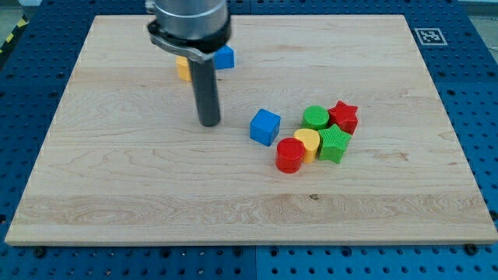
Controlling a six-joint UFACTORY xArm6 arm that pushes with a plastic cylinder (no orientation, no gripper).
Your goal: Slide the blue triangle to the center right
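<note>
Blue triangle (225,57): far left-centre of the board (117,194), half hidden behind the arm (191,23), beside a yellow block (183,70).
My tip (209,124): nearer than the triangle, apart; left of the blue cube (264,127).
Jaws: none, a bare rod.
Cluster: right of the cube, red cylinder (289,155), yellow heart (308,142), green blocks (334,145), red star (343,117).

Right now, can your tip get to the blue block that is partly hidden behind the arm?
Probably yes. My tip rests on bare board below that blue block, with nothing between them. The yellow block sits just to its left.
</note>
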